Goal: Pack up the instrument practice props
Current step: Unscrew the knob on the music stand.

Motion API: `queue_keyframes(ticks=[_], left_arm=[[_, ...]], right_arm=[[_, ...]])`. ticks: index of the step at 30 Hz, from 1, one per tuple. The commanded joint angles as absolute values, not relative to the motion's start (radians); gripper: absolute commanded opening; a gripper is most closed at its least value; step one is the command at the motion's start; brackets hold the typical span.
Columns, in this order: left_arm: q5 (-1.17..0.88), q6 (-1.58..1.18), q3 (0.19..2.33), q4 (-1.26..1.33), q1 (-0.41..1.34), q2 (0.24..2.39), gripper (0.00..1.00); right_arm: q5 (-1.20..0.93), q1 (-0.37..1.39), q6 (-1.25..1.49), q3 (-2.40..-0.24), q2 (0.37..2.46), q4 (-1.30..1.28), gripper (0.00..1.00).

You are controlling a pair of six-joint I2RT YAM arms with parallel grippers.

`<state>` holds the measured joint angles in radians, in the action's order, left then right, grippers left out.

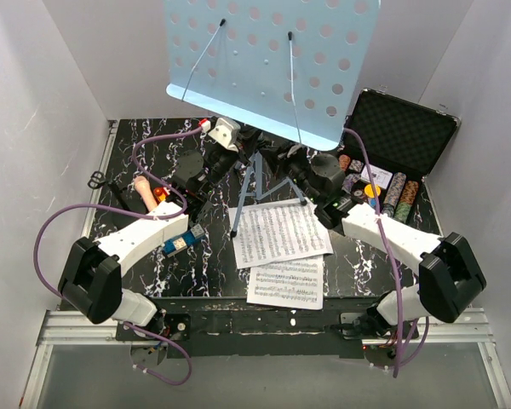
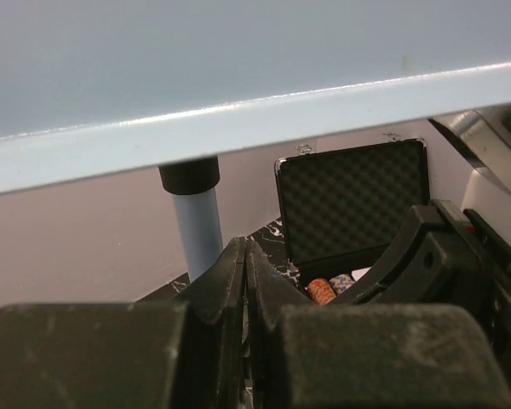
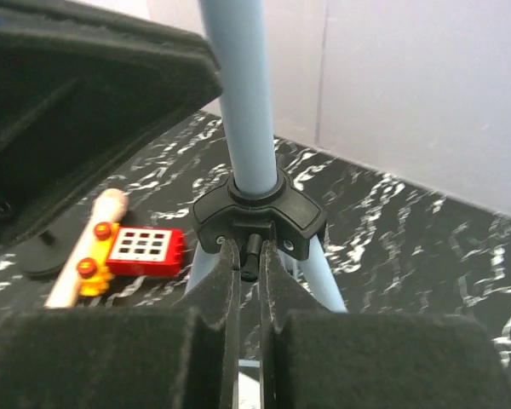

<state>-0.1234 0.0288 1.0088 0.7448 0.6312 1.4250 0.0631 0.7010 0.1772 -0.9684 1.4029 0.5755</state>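
Note:
The light-blue perforated music stand (image 1: 272, 60) rises at the back middle on its tripod, its desk tilted toward the camera. In the right wrist view my right gripper (image 3: 249, 251) is shut on a small black knob at the stand's black tripod hub (image 3: 298, 213), just below the blue pole (image 3: 243, 85). My left gripper (image 2: 245, 247) is shut on nothing, under the desk's lower edge and beside the pole (image 2: 196, 230). Two white sheet-music pages (image 1: 281, 232) lie on the table in front of the tripod. A pale, round-ended wooden stick lies at the left.
An open black foam-lined case (image 1: 409, 128) with poker chips (image 1: 396, 192) stands at the back right. A red toy brick (image 3: 145, 251) lies beside the wooden stick. A small blue object (image 1: 180, 242) lies by the left arm. White walls enclose the table.

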Motion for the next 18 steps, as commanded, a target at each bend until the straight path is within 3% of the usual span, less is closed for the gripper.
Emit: queue_keyframes(ticks=[1,9,18], left_arm=[[-0.132,0.017,1.015,0.788,0.632,1.407,0.0],[-0.129,0.009,1.009,0.807,0.635,1.414,0.0],[-0.12,0.008,0.994,0.822,0.635,1.416,0.0]], right_arm=[[0.308,0.738,-0.178,-0.93,1.437,0.571,0.01],[0.408,0.802,-0.351,-0.891,1.462,0.614,0.01],[0.603,0.865,-0.82,-0.841,1.529,0.781,0.01]])
